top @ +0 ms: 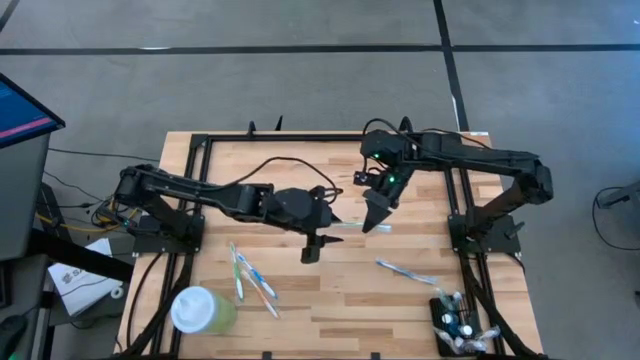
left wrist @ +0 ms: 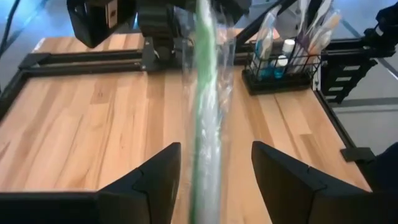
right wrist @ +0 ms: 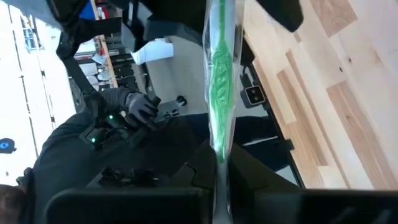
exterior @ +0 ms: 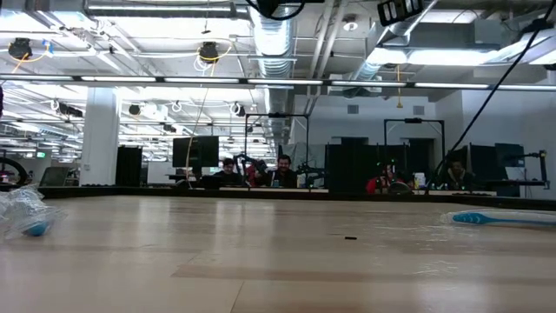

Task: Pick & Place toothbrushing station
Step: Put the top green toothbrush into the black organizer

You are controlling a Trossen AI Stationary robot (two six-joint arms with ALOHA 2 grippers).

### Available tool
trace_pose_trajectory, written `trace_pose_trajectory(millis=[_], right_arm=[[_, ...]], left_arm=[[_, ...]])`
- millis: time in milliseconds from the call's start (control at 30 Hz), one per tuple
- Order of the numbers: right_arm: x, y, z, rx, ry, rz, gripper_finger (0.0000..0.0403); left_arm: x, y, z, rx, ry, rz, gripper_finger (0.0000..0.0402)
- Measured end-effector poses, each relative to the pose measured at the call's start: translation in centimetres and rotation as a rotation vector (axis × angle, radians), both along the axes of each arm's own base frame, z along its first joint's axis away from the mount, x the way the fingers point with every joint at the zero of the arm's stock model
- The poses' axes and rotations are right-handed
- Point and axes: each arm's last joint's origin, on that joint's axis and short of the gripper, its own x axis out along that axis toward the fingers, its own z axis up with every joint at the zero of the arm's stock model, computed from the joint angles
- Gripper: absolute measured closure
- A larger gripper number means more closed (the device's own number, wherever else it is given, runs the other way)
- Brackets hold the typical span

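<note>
Station: toothbrushing station (top: 455, 322), black wire holder, stands at the table's near right corner, upright, already loaded with several brushes and a small bottle; in the left wrist view (left wrist: 283, 65) the handles stick up out of it.
Item in hand: green wrapped toothbrush (top: 352, 227) is held between the two grippers mid-table, well apart from the station; long axis runs roughly left-right.
Right gripper (top: 376, 215): clenched on one end of the wrapped brush (right wrist: 221, 81).
Left gripper (top: 322, 217): fingers (left wrist: 146, 180) spread either side of the wrapper, not yet closed.
Progress: judged partway; a handover to the left arm looks under way, placement in the station not yet.
Left over: loose toothbrushes (top: 252, 275) near the pale green cup (top: 200, 310), one more (top: 405, 270) closer to the station.
</note>
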Motion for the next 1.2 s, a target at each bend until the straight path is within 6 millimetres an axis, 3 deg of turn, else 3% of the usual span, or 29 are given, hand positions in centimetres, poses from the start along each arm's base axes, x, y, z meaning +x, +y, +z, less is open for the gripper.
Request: trace_pose_trajectory(millis=[700,867,1133,1200], right_arm=[[-0.4,0.0,-0.2,0.022,0.022,0.030,0.0391],[-0.4,-0.2,-0.2,0.019,0.019,0.024,0.0386],[-0.4,-0.4,-0.2,0.014,0.011,0.024,0.0389],[-0.4,-0.4,-0.2,0.012,-0.001,0.030,0.0389]], left_arm=[[-0.5,0.7,1.2,-0.061,-0.051,0.035,0.0216],[-0.5,0.7,1.3,-0.086,-0.052,0.048,0.0260],[-0.5,0.6,1.3,-0.137,-0.047,0.030,0.0379],[-0.5,0.6,1.4,-0.163,-0.047,0.037,0.0384]])
